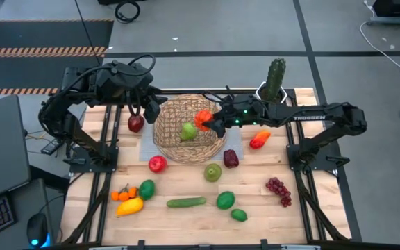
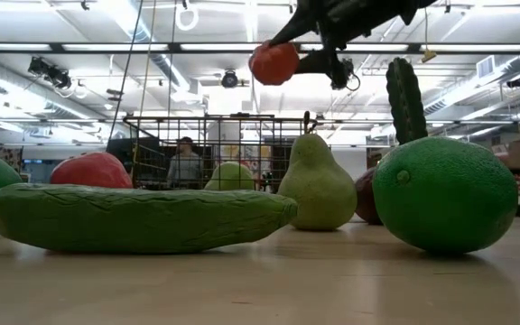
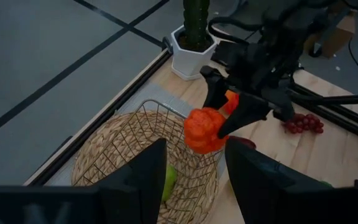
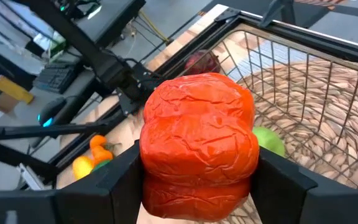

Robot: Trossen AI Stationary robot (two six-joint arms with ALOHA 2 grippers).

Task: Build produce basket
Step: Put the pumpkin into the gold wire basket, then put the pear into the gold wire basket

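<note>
The wire basket (image 1: 179, 142) stands on a round tan woven mat at the table's far middle, with a green fruit (image 1: 188, 130) lying inside it. My right gripper (image 1: 207, 122) reaches in from the table's right and is shut on a lumpy orange-red fruit (image 4: 197, 140), which hangs above the basket's right half. My left gripper (image 3: 194, 158) hovers high over the basket's left rim (image 3: 104, 149), open, with nothing between its fingers. The rest of the produce lies on the table around the basket. My right gripper pinches the orange-red fruit by two opposite sides (image 4: 146, 155) between its two fingers (image 4: 114, 180). The fingers come from the table's right, slanting a little downward. The fruit (image 3: 202, 130) is lifted clear, above the basket's inside.
A cactus in a white pot (image 1: 275, 80) stands at the far right. Loose on the wood: red apples (image 1: 136, 123) (image 1: 157, 164), a pear (image 1: 212, 172), a plum (image 1: 230, 158), grapes (image 1: 278, 189), a cucumber (image 1: 185, 202), limes (image 1: 225, 200), a mango (image 1: 129, 206).
</note>
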